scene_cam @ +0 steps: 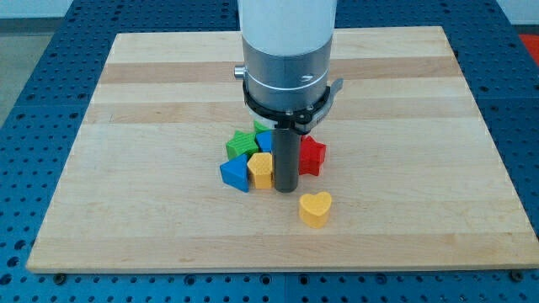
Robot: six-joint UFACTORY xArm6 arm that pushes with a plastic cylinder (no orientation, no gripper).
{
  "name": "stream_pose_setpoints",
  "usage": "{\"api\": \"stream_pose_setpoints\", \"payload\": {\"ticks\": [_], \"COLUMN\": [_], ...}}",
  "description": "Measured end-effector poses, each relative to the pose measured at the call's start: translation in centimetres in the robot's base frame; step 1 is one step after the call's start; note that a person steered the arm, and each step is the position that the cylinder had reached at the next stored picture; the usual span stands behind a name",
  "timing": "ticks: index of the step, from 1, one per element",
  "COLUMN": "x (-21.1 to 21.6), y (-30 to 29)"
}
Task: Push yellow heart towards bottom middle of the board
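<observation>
The yellow heart lies on the wooden board a little right of centre, near the view's bottom. My tip stands just up and to the left of the heart, a small gap apart from it. The rod rises from the tip into the arm's grey and white body. The tip stands against the right side of a yellow block.
A tight cluster sits left of and behind the rod: a blue block, a green block, the yellow block, another blue block partly hidden, and a red block to the rod's right. The arm hides part of the cluster.
</observation>
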State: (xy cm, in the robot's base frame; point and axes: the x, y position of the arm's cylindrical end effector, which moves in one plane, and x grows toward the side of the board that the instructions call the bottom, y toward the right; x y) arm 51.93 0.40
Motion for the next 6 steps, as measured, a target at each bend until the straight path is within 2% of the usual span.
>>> {"api": "stream_pose_setpoints", "payload": {"ticks": [1, 3, 4, 5, 6], "x": [0.0, 4.2, 4.2, 3.3, 7.3], "y": [0.9, 4.3, 6.0, 10.8, 13.9]}}
